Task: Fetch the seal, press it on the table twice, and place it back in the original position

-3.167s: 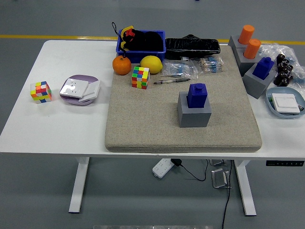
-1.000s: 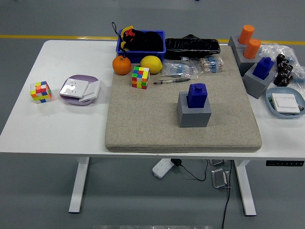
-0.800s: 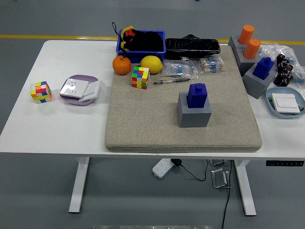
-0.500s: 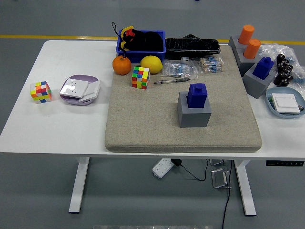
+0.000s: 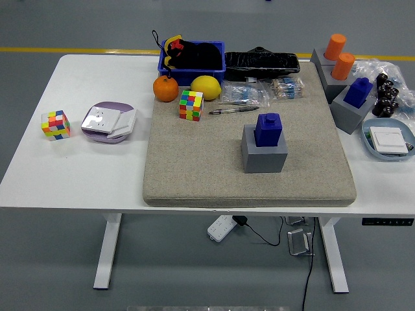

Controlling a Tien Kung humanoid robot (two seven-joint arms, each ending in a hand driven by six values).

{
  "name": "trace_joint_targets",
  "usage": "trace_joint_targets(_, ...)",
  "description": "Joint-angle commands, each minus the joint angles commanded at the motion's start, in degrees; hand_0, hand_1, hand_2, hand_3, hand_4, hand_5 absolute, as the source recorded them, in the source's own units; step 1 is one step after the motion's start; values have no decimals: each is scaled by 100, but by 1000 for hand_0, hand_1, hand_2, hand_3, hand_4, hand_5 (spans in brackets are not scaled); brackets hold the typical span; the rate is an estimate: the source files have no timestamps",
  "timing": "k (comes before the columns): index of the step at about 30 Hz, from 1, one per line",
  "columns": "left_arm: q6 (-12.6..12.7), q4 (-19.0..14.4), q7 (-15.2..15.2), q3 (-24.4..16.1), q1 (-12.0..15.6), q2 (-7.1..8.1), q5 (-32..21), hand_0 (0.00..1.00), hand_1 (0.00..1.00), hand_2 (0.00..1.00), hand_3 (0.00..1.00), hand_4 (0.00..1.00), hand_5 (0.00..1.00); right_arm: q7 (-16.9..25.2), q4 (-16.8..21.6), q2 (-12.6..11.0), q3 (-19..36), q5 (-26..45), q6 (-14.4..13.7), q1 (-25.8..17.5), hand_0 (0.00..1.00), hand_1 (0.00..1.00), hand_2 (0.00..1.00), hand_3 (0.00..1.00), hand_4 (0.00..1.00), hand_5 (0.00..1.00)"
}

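Observation:
A blue seal (image 5: 268,129) stands upright in a grey block holder (image 5: 264,153) near the middle of the beige felt mat (image 5: 194,168). A second blue seal (image 5: 358,91) sits in another grey holder (image 5: 347,113) at the mat's right edge. Two orange seals (image 5: 338,55) stand in a grey holder at the back right. Neither of my hands shows in the head view.
Behind the seal lie a pen (image 5: 232,110), a colour cube (image 5: 191,105), an orange (image 5: 165,89), a lemon (image 5: 205,87) and a blue bin (image 5: 192,56). On the left white table: another cube (image 5: 56,124) and a purple plate (image 5: 109,122). A light blue dish (image 5: 388,138) is far right.

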Motion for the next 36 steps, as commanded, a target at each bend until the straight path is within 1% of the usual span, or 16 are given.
trace_joint_targets(22, 5, -7, 4, 124, -25, 69, -18, 842, 826, 799, 856, 844, 466, 2, 5, 21, -7, -19, 0, -15, 780, 691, 676, 638, 824, 230)
trace_joint_targets(36, 7, -13, 5, 166, -9, 82, -26, 841, 826, 799, 856, 844, 465, -7, 18, 14, -41, -15, 1, -39, 778, 688, 673, 636, 821, 231)
